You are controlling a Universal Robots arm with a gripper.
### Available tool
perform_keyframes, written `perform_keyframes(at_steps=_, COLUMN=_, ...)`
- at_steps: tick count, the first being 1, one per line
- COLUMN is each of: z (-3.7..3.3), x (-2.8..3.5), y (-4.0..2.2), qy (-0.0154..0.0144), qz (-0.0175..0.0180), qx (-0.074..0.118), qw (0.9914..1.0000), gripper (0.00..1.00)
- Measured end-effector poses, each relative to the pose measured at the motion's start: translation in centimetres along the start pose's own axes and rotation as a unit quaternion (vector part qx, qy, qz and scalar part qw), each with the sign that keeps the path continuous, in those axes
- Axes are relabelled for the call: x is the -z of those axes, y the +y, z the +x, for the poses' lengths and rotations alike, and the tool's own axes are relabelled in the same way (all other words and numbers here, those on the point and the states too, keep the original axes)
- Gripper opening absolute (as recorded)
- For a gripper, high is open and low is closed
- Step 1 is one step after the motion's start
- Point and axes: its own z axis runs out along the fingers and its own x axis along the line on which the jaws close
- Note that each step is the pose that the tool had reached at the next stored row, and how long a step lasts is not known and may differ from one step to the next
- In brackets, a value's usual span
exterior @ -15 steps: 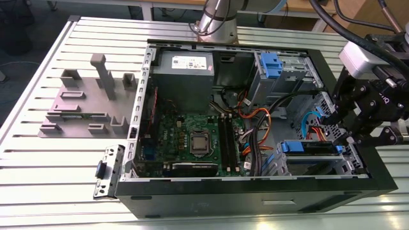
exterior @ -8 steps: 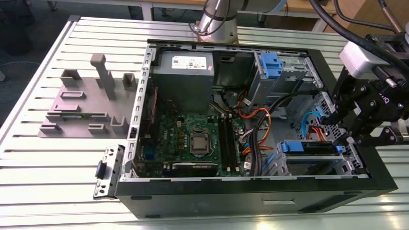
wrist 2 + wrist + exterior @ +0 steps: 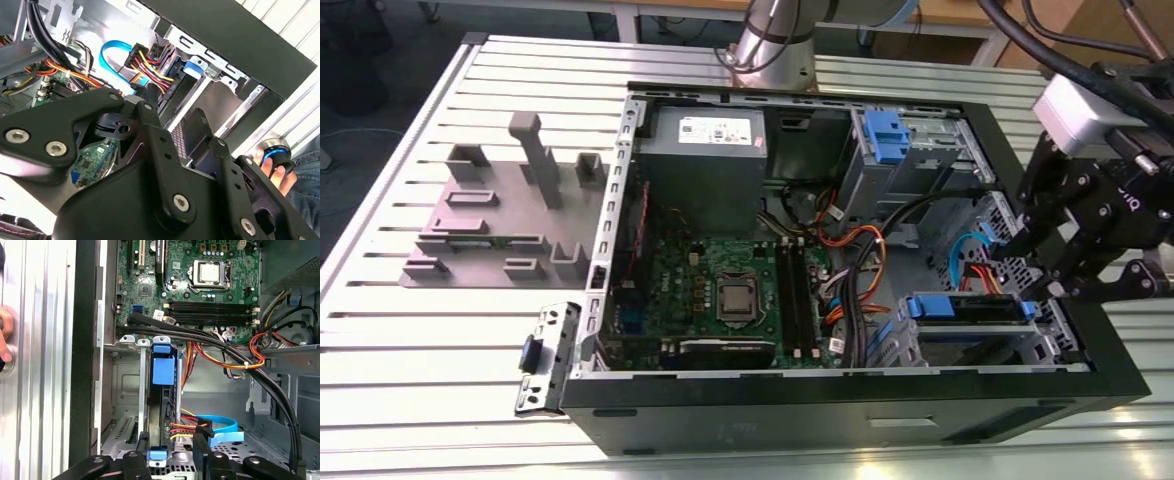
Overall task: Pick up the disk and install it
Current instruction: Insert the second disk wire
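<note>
Matt black plastic pincer (image 3: 1094,275); ribbed bare-metal table (image 3: 440,330).

Black end effector (image 3: 1083,285) at the exterior view's right, fingers pointing down, spread apart

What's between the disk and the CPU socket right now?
Memory slots and a cable bundle separate the disk from the socket, in the exterior view.

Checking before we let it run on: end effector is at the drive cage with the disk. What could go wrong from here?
1. The end effector is at the disk, and the red-and-yellow cables and blue cable lie right beside it. They could snag or get pulled.
2. A person's hand is just outside the case wall, near the arm. Contact is possible.
3. The disk stands on edge in the cage. Full seating can't be judged, so it may jam.
</note>
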Motion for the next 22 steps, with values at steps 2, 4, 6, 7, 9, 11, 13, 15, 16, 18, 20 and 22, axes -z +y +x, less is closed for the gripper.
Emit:
perform_keyframes(at_steps=2, z=0.0, x=0.18, y=0.0, qy=0.0, qz=0.0, qx=0.0, qw=1.0, gripper=0.47)
perform_keyframes(at_steps=4, z=0.0, x=0.27, y=0.0, qy=-0.0001, qz=0.0, qx=0.0, qw=1.0, gripper=0.47)
perform_keyframes(at_steps=6, z=-0.01, x=0.34, y=0.01, qy=-0.0001, qz=0.0, qx=0.0, qw=1.0, gripper=0.47)
perform_keyframes(at_steps=7, z=-0.01, x=0.35, y=0.01, qy=-0.0002, qz=0.0, qx=0.0, qw=1.0, gripper=0.47)
perform_keyframes(at_steps=9, z=-0.01, x=0.42, y=0.01, qy=-0.0001, qz=0.0, qx=0.0, qw=1.0, gripper=0.47)
perform_keyframes(at_steps=11, z=-0.01, x=0.47, y=0.01, qy=-0.0002, qz=0.0, qx=0.0, qw=1.0, gripper=0.47)
perform_keyframes(at_steps=13, z=-0.01, x=0.52, y=0.01, qy=-0.0002, qz=0.0, qx=0.0, qw=1.0, gripper=0.47)
perform_keyframes(at_steps=15, z=-0.01, x=0.59, y=0.01, qy=-0.0002, qz=0.0, qx=0.0, qw=1.0, gripper=0.47)
perform_keyframes(at_steps=16, z=-0.01, x=0.62, y=0.01, qy=-0.0002, qz=0.0, qx=0.0, qw=1.0, gripper=0.47)
perform_keyframes(at_steps=18, z=-0.01, x=0.68, y=0.01, qy=-0.0002, qz=0.0, qx=0.0, qw=1.0, gripper=0.47)
perform_keyframes(at_steps=20, z=-0.01, x=0.75, y=0.01, qy=-0.0003, qz=0.0, qx=0.0, qw=1.0, gripper=0.47)
perform_keyframes(at_steps=22, z=-0.01, x=0.82, y=0.01, qy=-0.0002, qz=0.0, qx=0.0, qw=1.0, gripper=0.47)
